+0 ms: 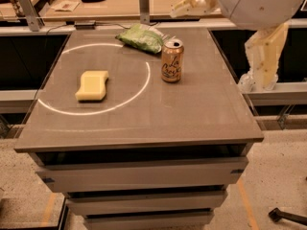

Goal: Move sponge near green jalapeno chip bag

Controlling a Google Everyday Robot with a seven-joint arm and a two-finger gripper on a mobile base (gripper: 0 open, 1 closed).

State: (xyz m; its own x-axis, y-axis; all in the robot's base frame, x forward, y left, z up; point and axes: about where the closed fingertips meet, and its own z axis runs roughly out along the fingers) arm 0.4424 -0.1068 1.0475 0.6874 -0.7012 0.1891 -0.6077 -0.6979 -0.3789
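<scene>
hand [176,11] high above table's right side, grip unclear | sponge [92,86] apart fr chip bag [139,36]

The grey table [192,121] is carrying three things, and a white ring [98,113] is showing on its top. The can [172,60] is standing upright just outside the ring's right side. The sponge [92,85] is lying flat inside the ring, well left of the can. The bag [140,37] is lying just behind the can, to its left. The gripper [176,10] is hanging high above the table's right side, nearer the camera than the can.
</scene>
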